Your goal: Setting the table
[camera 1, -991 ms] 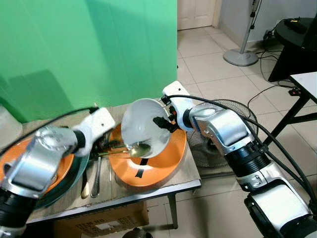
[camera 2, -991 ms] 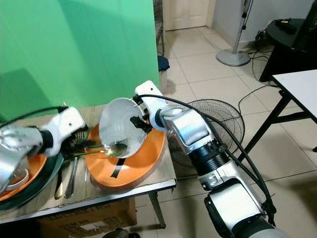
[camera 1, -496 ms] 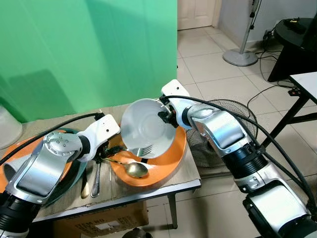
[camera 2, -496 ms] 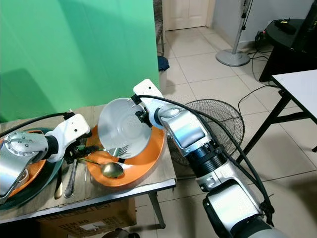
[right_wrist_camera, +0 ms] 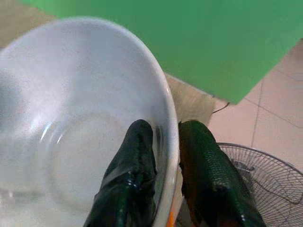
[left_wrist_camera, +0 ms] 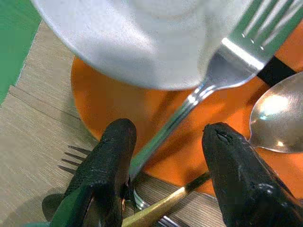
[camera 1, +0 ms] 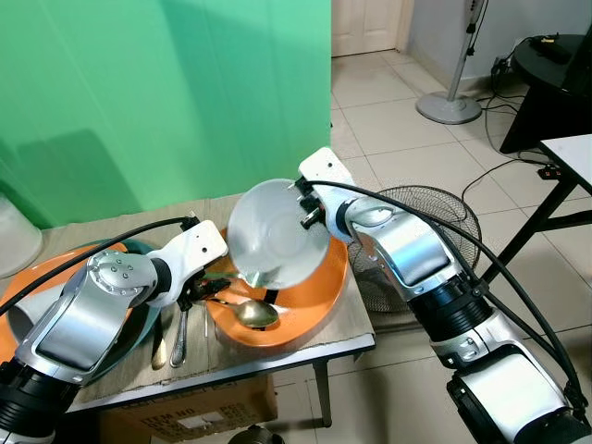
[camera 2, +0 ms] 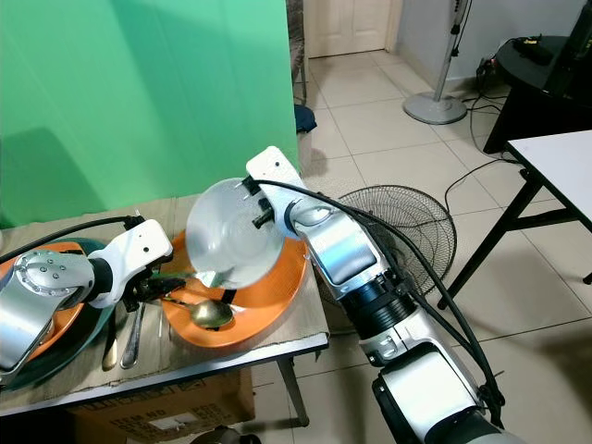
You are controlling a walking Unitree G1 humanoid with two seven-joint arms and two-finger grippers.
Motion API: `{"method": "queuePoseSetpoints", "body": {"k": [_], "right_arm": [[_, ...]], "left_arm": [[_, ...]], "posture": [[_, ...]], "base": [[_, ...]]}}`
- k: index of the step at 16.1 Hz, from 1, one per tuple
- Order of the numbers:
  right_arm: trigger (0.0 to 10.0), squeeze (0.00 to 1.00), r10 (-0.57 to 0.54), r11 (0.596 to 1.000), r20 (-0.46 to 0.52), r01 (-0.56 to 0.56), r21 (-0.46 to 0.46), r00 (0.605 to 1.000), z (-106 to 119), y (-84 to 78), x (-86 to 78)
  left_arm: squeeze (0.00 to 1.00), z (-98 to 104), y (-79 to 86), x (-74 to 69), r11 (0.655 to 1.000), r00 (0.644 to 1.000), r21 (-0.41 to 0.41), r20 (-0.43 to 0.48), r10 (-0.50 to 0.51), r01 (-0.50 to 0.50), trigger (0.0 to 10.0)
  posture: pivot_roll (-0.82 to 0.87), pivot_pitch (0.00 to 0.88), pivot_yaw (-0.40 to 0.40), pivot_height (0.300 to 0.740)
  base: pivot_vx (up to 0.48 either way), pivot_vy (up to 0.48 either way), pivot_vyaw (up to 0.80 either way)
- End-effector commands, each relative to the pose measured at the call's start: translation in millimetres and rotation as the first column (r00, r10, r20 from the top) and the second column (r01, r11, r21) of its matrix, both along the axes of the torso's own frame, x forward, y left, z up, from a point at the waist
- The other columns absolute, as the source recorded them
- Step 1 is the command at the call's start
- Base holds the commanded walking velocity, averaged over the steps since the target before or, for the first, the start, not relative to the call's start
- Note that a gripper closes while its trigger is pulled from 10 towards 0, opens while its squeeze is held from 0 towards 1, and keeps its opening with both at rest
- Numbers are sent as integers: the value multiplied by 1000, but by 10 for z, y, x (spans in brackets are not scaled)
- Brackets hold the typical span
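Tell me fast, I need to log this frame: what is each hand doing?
Left hand: open, fingers either side of the fork handle.
Right hand: closed on the white bowl rim, holding it tilted over the orange plate.

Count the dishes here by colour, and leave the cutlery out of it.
Orange plates: 2
White bowl: 1
Dark green plate: 1
White cup: 1
Total: 5

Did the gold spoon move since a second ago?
Yes. The gold spoon was up against the white bowl; now its bowl end sits lower on the orange plate, nearer the table's front edge.
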State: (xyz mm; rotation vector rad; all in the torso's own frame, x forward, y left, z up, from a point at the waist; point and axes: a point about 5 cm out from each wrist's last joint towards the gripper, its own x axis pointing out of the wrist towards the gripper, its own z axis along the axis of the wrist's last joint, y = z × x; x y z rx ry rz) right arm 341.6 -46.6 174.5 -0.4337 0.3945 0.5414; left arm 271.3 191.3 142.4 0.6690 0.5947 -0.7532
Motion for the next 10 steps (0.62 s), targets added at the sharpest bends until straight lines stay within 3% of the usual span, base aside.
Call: {"method": "queuePoseSetpoints", "body": {"k": [1, 10], "right_arm": [[0, 0, -11, 1000, 25, 10, 14, 1000, 29, 4, 5], [0, 0, -39, 995, 119, 28, 94, 992, 158, 19, 44]], "left_arm": [[0, -1, 46, 8, 1000, 1000, 17, 8, 21, -21, 10000], [0, 42, 55, 66, 999, 999, 16, 34, 31, -32, 10000]], "posture": [[-33, 0, 100, 740], [-34, 0, 104, 740]], "base": [[0, 0, 0], [0, 0, 0]]}}
